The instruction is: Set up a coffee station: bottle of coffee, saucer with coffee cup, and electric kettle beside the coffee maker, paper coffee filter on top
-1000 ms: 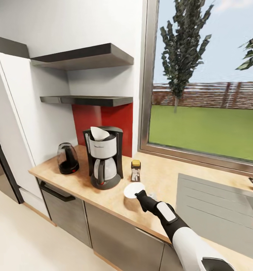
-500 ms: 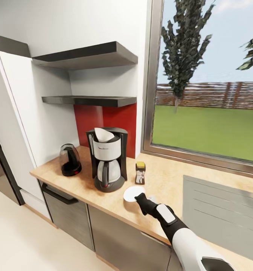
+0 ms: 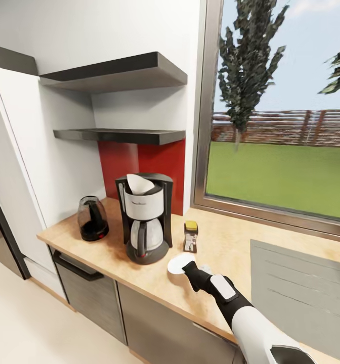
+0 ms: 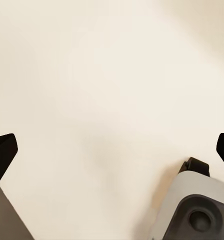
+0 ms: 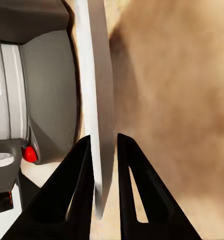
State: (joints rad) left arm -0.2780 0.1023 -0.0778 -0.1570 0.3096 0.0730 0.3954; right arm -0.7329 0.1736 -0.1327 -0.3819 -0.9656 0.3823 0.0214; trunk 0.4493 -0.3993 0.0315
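Right gripper (image 3: 186, 265) is clenched on the rim of the saucer (image 3: 180, 263); in the right wrist view both dark fingers (image 5: 77, 190) sit one on each side of the thin white edge of the saucer (image 5: 98, 100), which looks seen edge-on there. On the countertop (image 3: 225, 242) I count 1 coffee maker (image 3: 145, 217), 1 paper filter (image 3: 138, 183) sitting in the top of it, 1 electric kettle (image 3: 91, 219), 1 bottle of coffee (image 3: 190, 236) with yellow lid, and 1 saucer. The kettle stands to the left of the coffee maker, a bit apart; the bottle stands just beside the maker on its right; the saucer is in front of the bottle, near the counter's front edge and near the base of the maker. Whether the saucer lies flat on the wood or is a little lifted, I cannot tell. Above the counter are 2 dark shelves (image 3: 120, 135) on the wall, and a window (image 3: 286, 111) to the right w/ grass and a tree outside. Right arm (image 3: 241, 313) reaches from the lower right of the head view forward and to the left, nearly straight, wrist low over the counter, gripper pointing toward the coffee maker. Left gripper (image 4: 112, 150) has its 2 dark fingertips far apart at the opposite edges of the left wrist view, so it is released, w/ nothing between them, over a pale cream floor (image 4: 102, 75).
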